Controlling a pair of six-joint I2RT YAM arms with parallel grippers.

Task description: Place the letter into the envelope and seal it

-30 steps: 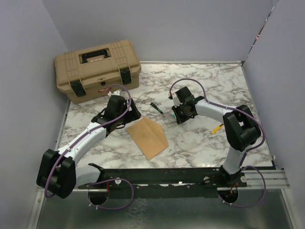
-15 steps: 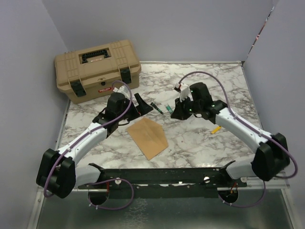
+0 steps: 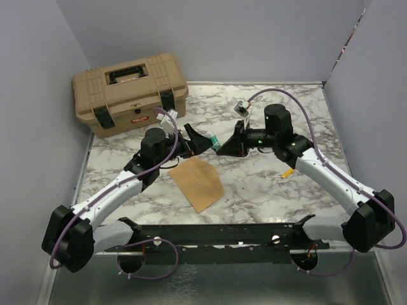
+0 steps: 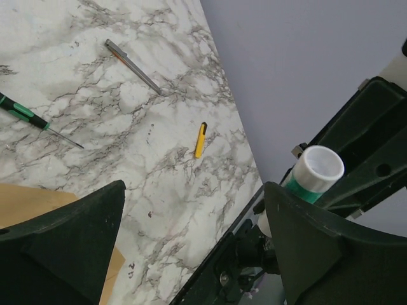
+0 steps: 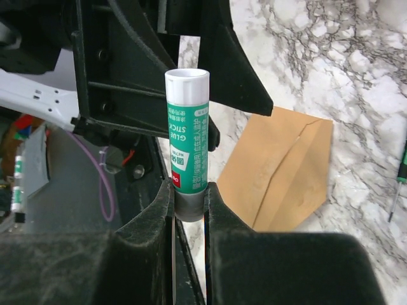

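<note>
Envelope (image 3: 198, 182), kraft-brown, is lying flat on the marble table (image 3: 267, 184) near its front middle, just below both grippers. The right gripper (image 5: 189, 197) is clamping the dark end of a green glue stick (image 5: 187, 140), whose white end is pointing toward the left gripper (image 3: 198, 141). That gripper is standing with jaws wide apart, holding nothing. A tan toolbox (image 3: 129, 92) is sitting at the far left.
</note>
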